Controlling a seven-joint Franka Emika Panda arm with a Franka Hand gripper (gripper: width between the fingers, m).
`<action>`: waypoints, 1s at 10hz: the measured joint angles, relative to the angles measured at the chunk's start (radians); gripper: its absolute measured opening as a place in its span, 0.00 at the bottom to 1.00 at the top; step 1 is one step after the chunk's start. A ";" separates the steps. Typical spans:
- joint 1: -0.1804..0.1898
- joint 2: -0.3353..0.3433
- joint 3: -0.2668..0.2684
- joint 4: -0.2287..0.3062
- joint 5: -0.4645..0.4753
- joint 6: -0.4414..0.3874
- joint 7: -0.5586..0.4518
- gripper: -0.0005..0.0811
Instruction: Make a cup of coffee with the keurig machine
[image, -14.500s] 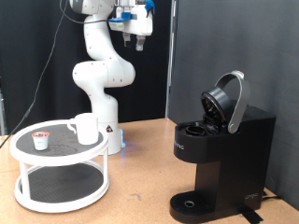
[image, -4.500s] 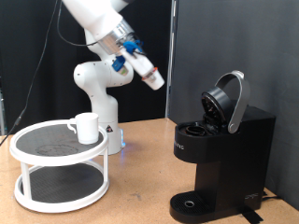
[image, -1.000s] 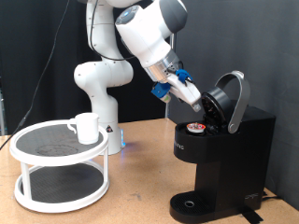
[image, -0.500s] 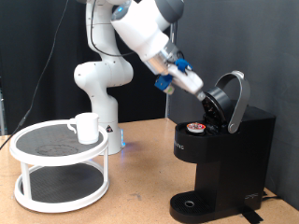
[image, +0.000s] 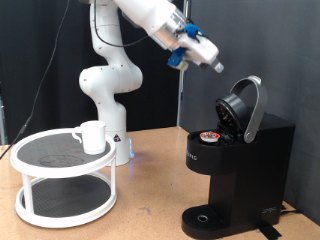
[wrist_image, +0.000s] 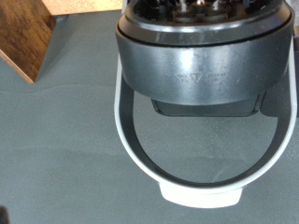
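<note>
The black keurig machine stands at the exterior view's right with its rounded lid hinged open. A small pod with a reddish top sits in its open chamber. My gripper is in the air above and to the left of the open lid and holds nothing that shows. The white cup stands on the top shelf of a round white rack at the exterior view's left. The wrist view shows the lid's dark dome and its grey loop handle; no fingers show there.
The robot's white base stands behind the rack on the wooden table. A dark curtain hangs behind the machine. A round drip base is at the machine's foot. The wrist view shows a corner of wood.
My gripper has lifted up and away from the machine's chamber, leaving the pod in it. Earlier the pod stood on the rack beside the cup; the cup has not moved.
</note>
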 joint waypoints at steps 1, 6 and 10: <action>0.000 0.000 0.000 -0.002 0.000 0.004 -0.002 0.91; 0.034 0.009 0.038 0.027 0.122 0.005 0.000 0.91; 0.051 0.046 0.151 0.081 0.071 0.106 0.139 0.91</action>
